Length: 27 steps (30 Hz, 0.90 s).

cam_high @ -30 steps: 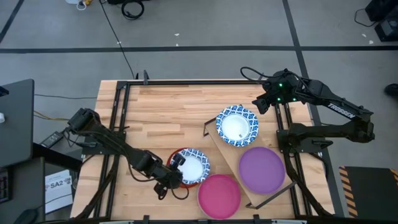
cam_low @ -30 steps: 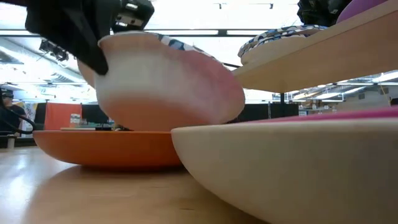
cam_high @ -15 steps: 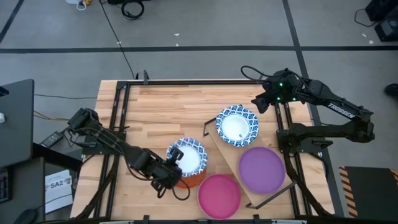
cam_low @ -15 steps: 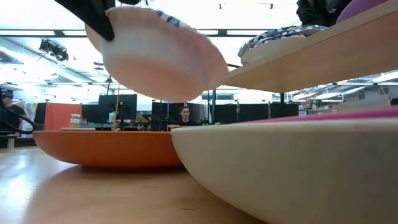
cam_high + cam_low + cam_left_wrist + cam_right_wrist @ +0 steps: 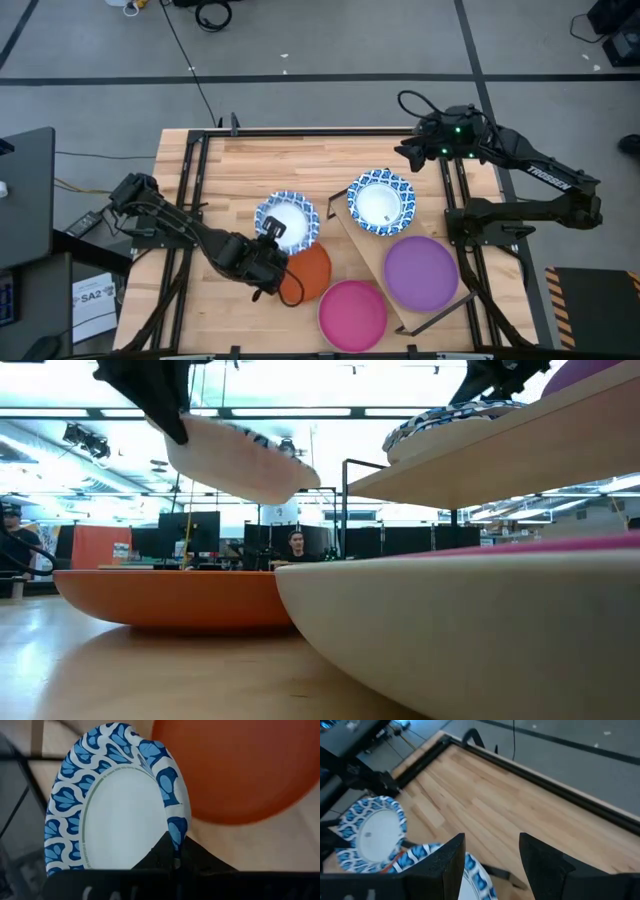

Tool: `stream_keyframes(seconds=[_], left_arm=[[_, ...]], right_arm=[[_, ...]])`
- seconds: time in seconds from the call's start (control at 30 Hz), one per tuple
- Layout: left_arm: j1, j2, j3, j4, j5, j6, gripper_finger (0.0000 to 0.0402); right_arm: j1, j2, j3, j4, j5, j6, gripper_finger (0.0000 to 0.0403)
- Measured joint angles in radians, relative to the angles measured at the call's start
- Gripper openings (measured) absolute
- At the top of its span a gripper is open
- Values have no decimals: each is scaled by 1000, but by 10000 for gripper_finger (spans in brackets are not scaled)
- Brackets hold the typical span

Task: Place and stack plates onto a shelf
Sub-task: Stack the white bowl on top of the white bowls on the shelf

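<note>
Left fingers (image 5: pixel 172 862): you had them pressed together on the rim of a blue-and-white plate (image 5: pixel 285 221), pinching its edge so the plate hung clear of everything below.
Carried plate: it was in the air over the middle of the surface (image 5: pixel 250 165), tilted, just past the orange plate (image 5: pixel 306 270); in the low view it floated above that plate with open space between them. My reading is that you lifted it by the rim so it could travel over the other plates without dragging.
Orange plate: it lay flat near the front edge of the surface, uncovered, probably waiting its turn.
Pink plate (image 5: pixel 352 313): it sat at the front edge of the surface, just beside the orange one and next to the shelf (image 5: pixel 425 310).
Shelf: it ran at an angle across the right half of the surface, raised on black legs.
Already shelved: a second blue-and-white plate (image 5: pixel 381 202) rested at the shelf's far end and a purple plate (image 5: pixel 421 272) at its middle, side by side, not stacked.
Right fingers (image 5: pixel 490 862): you held them spread with nothing between them, over the far right corner of the surface beyond the shelf, likely kept out of the way.
Next step, as I judge it: the carried plate looked bound for the bare surface toward the far side, left of the shelf.
</note>
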Motion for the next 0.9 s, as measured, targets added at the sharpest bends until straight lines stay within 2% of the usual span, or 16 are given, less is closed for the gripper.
stream_keyframes(seconds=[0.2,0.43,0.9], left_arm=[[45,0,0,-86,-95,-41,11],[85,0,0,-142,-230,-37,11],[153,0,0,-135,-404,86,11]], right_arm=[[0,28,0,68,-38,71,192],[1,107,0,162,-131,107,192],[1,320,0,501,-299,156,192]])
